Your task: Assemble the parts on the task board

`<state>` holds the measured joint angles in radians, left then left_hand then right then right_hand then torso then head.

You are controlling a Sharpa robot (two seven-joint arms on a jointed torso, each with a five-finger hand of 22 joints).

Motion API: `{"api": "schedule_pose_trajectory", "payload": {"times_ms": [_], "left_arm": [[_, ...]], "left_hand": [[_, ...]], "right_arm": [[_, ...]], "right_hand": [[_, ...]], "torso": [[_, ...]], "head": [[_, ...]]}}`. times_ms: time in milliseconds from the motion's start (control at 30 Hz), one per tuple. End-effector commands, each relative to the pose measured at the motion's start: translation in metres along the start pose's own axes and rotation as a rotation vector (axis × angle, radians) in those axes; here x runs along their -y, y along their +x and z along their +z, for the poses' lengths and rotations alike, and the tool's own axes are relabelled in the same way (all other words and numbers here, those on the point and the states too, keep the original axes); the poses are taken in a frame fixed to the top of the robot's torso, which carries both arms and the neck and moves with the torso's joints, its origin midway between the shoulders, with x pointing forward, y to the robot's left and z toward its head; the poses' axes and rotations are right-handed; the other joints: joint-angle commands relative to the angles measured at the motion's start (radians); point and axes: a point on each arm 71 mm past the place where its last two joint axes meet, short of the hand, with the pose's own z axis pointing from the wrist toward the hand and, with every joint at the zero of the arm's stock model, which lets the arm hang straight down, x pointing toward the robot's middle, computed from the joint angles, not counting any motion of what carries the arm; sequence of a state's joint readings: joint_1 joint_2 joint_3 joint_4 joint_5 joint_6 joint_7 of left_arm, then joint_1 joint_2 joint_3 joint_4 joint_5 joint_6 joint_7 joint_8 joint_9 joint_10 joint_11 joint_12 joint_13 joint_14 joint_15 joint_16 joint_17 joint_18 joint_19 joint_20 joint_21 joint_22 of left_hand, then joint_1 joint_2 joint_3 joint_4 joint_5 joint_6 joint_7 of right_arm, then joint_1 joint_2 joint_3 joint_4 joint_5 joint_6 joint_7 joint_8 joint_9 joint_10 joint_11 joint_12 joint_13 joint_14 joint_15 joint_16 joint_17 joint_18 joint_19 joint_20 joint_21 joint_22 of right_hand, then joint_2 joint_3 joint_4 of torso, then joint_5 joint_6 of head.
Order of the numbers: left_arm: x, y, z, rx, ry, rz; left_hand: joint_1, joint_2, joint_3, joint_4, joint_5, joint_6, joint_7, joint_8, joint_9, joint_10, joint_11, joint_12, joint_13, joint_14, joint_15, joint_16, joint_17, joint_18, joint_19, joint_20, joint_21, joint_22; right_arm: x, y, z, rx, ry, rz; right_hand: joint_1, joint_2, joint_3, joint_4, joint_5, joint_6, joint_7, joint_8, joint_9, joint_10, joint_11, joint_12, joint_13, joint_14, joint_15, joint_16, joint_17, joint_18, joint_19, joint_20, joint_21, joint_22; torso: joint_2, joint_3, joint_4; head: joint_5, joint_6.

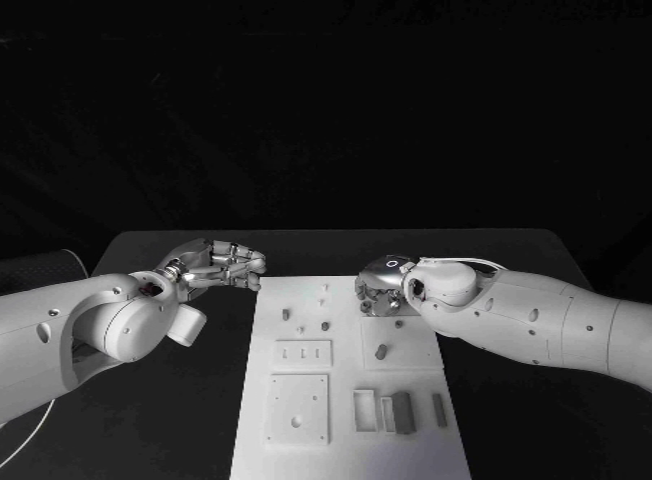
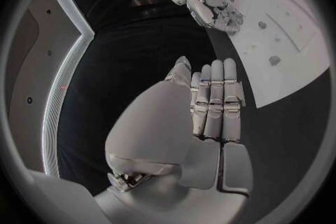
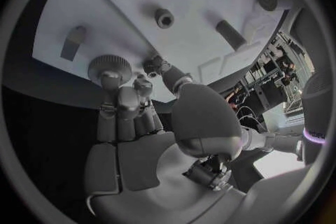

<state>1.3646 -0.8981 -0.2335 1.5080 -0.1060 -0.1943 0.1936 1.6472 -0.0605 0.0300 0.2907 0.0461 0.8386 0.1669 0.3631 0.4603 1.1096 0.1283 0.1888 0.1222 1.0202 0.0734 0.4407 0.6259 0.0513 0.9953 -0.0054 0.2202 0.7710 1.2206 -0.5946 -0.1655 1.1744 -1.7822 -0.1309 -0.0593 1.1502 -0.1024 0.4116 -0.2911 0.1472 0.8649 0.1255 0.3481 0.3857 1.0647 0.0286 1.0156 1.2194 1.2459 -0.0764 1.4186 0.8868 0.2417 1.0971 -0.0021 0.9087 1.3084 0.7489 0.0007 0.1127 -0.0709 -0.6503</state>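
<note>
- Right hand (image 1: 388, 287) sits over the task board's (image 1: 348, 400) far right corner, fingertips (image 3: 112, 74) closing on a round knurled part (image 3: 109, 65); a firm grip isn't clear to me.
- Left hand (image 1: 211, 266) waits just off the board's far left edge, fingers curled, holding nothing.
- Risk: such a shallow fingertip hold could let the part tip or roll across the board.

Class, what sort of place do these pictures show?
Probably a robotics lab test bench: a white task board with small parts on a black table, and two robot hands at its far end.
</note>
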Motion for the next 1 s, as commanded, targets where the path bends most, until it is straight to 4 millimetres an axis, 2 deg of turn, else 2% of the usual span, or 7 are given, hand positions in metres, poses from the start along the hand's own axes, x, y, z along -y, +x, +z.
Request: {"api": "schedule_pose_trajectory", "payload": {"times_ms": [33,200,367,833,1000], "left_arm": [[0.002,0.0018,0.0001,-0.018,0.009,0.002],[0.0019,0.0026,0.0019,-0.02,0.008,0.003],[0.0019,0.0028,0.0022,-0.019,0.008,0.003],[0.0017,0.0016,0.0012,-0.013,0.007,0.003],[0.0017,0.0014,0.0011,-0.012,0.007,0.004]], "left_hand": [[-0.01,0.002,-0.005,0.001,0.003,-0.001,0.008,-0.005,-0.001,0.003,0.007,-0.006,-0.001,0.002,0.006,-0.004,0.002,0.016,0.002,-0.007,-0.007,-0.001],[-0.01,0.002,-0.005,0.001,0.003,-0.001,0.008,-0.005,-0.001,0.003,0.007,-0.007,-0.001,0.002,0.006,-0.005,0.002,0.016,0.002,-0.007,-0.007,-0.001],[-0.01,0.002,-0.005,0.0,0.003,-0.001,0.008,-0.006,-0.001,0.003,0.007,-0.007,-0.001,0.003,0.006,-0.006,0.003,0.016,0.002,-0.007,-0.007,-0.001],[-0.01,0.001,-0.004,0.0,0.003,-0.001,0.008,-0.007,-0.001,0.003,0.007,-0.009,-0.001,0.003,0.006,-0.007,0.004,0.015,0.003,-0.008,-0.008,-0.002],[-0.009,0.001,-0.004,0.0,0.003,-0.001,0.008,-0.007,-0.001,0.004,0.007,-0.009,-0.001,0.003,0.006,-0.008,0.005,0.015,0.003,-0.008,-0.008,-0.002]], "right_arm": [[-0.002,0.0021,0.0,-0.026,-0.004,-0.022],[-0.0046,0.0018,0.0,-0.026,-0.012,-0.023],[-0.0052,0.002,0.0,-0.027,-0.015,-0.024],[-0.0055,0.0027,0.0008,-0.028,-0.013,-0.034],[-0.0064,0.0005,0.001,-0.001,-0.011,-0.043]], "right_hand": [[-0.012,0.001,0.007,0.0,0.006,0.034,0.014,0.005,0.003,-0.001,0.0,0.027,0.007,0.0,0.001,0.014,0.003,0.02,0.002,-0.006,0.01,0.022],[-0.014,0.012,0.012,0.0,0.006,0.059,0.007,0.015,0.01,0.002,-0.007,0.07,0.012,0.002,-0.004,0.029,0.005,0.02,0.005,-0.01,0.021,0.022],[-0.015,0.029,0.022,0.001,0.007,0.085,-0.001,0.026,0.019,0.0,-0.014,0.087,0.007,0.001,-0.01,0.035,0.003,0.02,0.004,-0.012,0.027,0.021],[-0.038,0.082,0.059,0.001,0.006,0.122,-0.015,0.04,0.038,-0.005,-0.026,0.11,-0.013,-0.002,-0.019,0.045,-0.003,0.02,0.0,-0.012,0.039,0.022],[-0.045,0.089,0.062,0.002,0.006,0.134,-0.02,0.045,0.045,-0.005,-0.031,0.115,-0.018,-0.003,-0.022,0.047,-0.005,0.02,-0.002,-0.011,0.042,0.022]], "torso": [[0.001,-0.0007,-0.0001],[0.003,-0.0006,-0.0002],[0.004,-0.0025,0.0009],[0.004,-0.0027,0.0014],[0.005,-0.0022,-0.0001]], "head": [[-0.002,0.0],[-0.002,0.001],[-0.005,-0.003],[-0.004,-0.005],[-0.003,-0.003]]}}
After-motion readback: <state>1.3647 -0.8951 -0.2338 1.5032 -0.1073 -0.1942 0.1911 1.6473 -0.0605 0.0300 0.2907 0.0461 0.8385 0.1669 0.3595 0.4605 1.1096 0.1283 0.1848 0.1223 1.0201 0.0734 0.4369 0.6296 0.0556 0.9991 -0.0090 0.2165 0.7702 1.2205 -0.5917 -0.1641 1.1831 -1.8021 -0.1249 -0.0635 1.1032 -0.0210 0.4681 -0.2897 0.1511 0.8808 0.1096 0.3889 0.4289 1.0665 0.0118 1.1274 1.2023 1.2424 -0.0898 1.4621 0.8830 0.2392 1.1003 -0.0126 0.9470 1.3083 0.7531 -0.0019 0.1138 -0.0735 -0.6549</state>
